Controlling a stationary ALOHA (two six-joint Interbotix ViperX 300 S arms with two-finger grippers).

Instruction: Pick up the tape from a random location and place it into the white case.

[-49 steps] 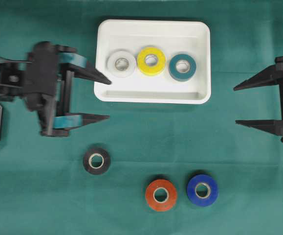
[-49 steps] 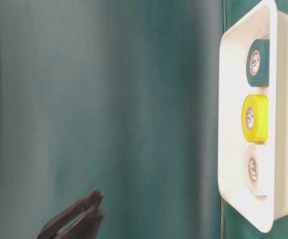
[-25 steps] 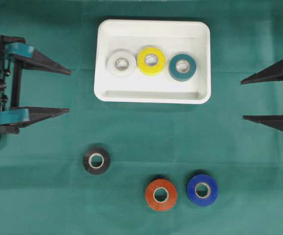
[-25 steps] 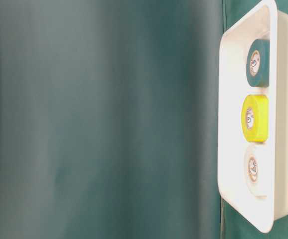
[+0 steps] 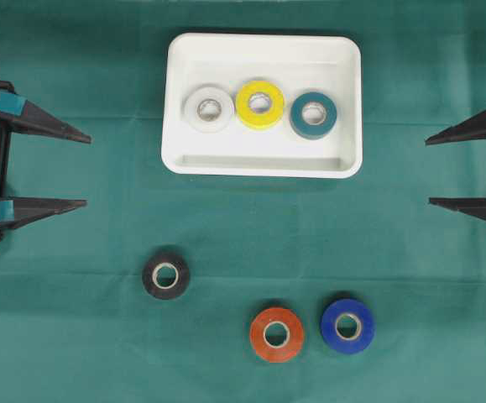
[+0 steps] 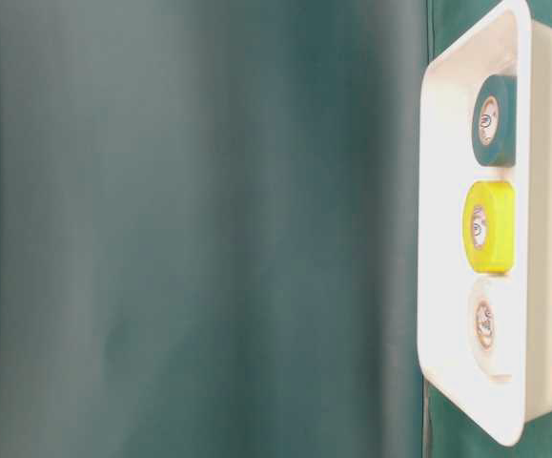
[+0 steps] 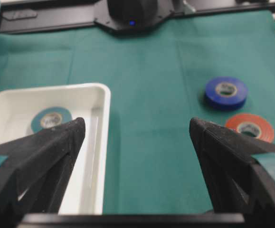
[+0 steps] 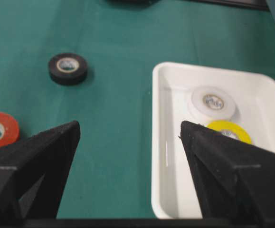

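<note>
Both grippers, left gripper point(image 5: 81, 170) and right gripper point(image 5: 428, 170), have fingers wide and empty. The white case point(image 5: 263, 163) holds white, yellow and teal rolls; black tape point(image 5: 165, 276), orange tape point(image 5: 277, 334) and blue tape point(image 5: 347, 326) lie on the counter. A reach could nudge the touching-close orange and blue rolls. Table-level view shows only the case
</note>
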